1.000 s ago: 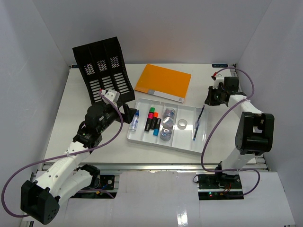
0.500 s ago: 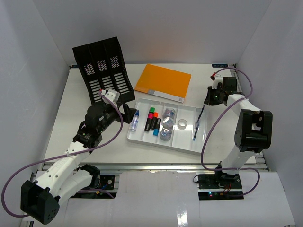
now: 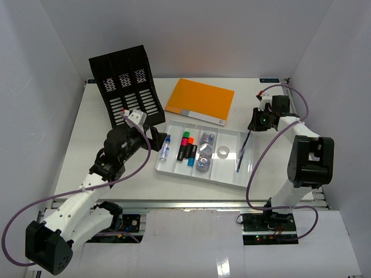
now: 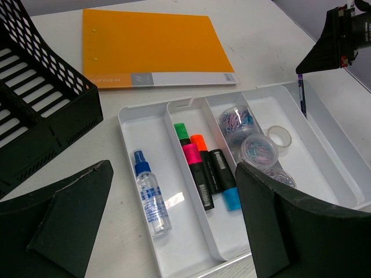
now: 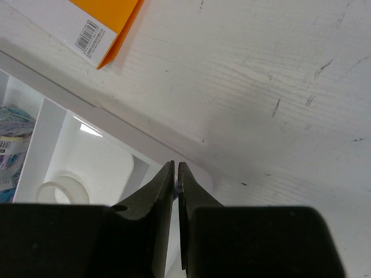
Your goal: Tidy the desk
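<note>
On the white desk (image 3: 87, 145) lies a white compartmented tray (image 3: 232, 180) holding a spray bottle (image 4: 151, 194), several highlighters (image 4: 203, 168), jars of paper clips (image 4: 258, 149), a tape roll (image 4: 279, 136) and a dark pen (image 3: 242, 152). The pen leans in the rightmost compartment. My right gripper (image 5: 175, 168) hangs over the tray's far right corner, shut on the pen's upper end; a purple sliver shows between the fingertips. My left gripper (image 4: 174, 231) stands open, wide apart, just left of the tray, nothing between its fingers.
An orange folder (image 3: 200, 99) lies flat behind the tray. A black file rack (image 3: 126, 87) stands at the back left, close to my left arm. Grey walls enclose the desk on three sides; a metal rail (image 3: 191, 204) runs along its front edge.
My right gripper has shifted slightly left and toward the tray's far right corner. The left arm and the things in the tray have not moved.
</note>
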`<state>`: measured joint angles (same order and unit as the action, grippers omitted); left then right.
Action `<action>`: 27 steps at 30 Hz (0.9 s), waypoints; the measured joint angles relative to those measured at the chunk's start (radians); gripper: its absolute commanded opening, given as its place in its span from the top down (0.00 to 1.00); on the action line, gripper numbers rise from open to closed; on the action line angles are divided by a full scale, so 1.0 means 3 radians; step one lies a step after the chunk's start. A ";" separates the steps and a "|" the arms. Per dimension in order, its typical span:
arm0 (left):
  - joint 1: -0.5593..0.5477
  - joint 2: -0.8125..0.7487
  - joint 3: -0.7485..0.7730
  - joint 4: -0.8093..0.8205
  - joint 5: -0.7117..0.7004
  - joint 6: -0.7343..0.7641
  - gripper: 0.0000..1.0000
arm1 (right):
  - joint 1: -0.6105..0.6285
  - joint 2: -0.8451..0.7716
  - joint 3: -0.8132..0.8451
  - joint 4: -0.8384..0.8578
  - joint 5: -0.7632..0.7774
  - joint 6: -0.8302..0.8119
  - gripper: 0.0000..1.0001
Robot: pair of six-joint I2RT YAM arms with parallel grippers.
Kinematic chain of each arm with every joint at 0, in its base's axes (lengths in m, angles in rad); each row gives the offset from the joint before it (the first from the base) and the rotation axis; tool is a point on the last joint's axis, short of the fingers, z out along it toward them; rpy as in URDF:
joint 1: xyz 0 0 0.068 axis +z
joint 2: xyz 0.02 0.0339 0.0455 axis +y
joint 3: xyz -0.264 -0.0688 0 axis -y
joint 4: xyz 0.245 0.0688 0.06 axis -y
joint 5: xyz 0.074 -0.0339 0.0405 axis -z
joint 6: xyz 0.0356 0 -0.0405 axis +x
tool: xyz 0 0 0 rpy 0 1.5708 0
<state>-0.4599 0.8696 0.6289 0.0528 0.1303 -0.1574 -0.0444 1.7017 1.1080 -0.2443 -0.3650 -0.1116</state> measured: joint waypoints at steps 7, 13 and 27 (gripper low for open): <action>0.0000 -0.0001 0.0000 0.0000 0.0000 0.0000 0.02 | 0.0000 -0.0128 -0.0002 -0.0105 -0.0058 -0.0003 0.88; 0.0000 -0.0001 0.0000 0.0000 0.0000 0.0001 0.02 | 0.0000 -0.0244 -0.0042 -0.0164 -0.0076 -0.0011 0.86; 0.0000 -0.0006 0.0000 0.0000 0.0000 0.0001 0.02 | 0.0000 -0.0233 -0.0021 -0.0147 0.0137 -0.0014 0.84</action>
<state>-0.4599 0.8678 0.6289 0.0528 0.1303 -0.1571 -0.0444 1.6316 1.1016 -0.2885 -0.3238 -0.1157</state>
